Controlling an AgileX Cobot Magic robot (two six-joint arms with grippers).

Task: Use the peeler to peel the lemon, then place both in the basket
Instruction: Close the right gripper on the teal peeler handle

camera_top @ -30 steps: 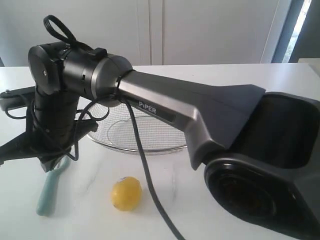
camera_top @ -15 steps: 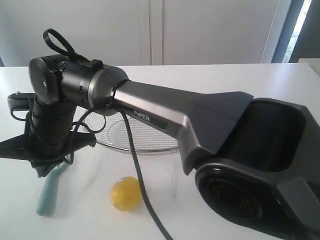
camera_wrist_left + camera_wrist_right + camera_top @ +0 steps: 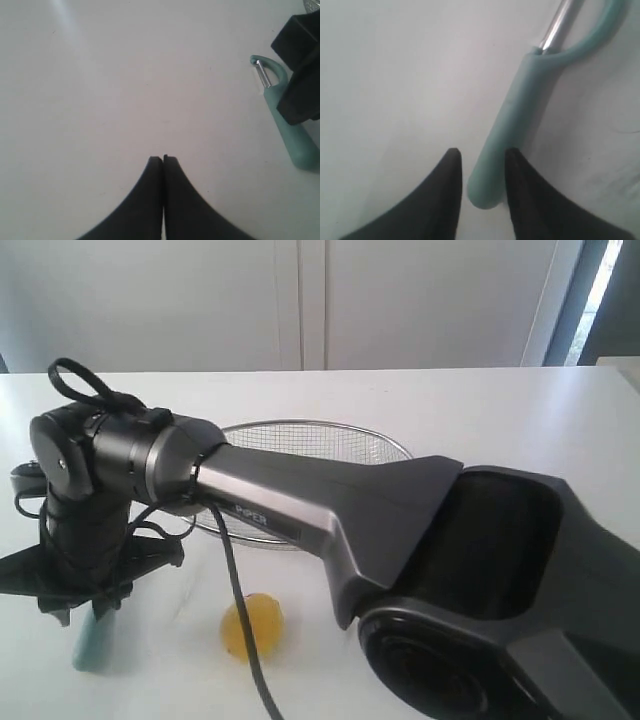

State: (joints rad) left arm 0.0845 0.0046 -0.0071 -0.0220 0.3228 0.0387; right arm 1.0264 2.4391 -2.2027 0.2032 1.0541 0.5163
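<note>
While the right gripper (image 3: 483,151) is straddling the handle end of the peeler (image 3: 520,100) with jaws narrowly parted and not yet clamping, the task is only beginning. The lemon (image 3: 265,625) is lying, apparently unpeeled, on the table (image 3: 480,410), near the peeler and outside the basket (image 3: 310,422). The left gripper (image 3: 163,159) is hovering over the table, jaws closed on nothing. Grasping, peeling and both placements are waiting.

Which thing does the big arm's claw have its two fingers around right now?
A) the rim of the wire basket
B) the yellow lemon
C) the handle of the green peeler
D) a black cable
C: in the right wrist view the right gripper stands open with one finger on each side of the handle end of the peeler, while the lemon lies apart from it on the table.
</note>
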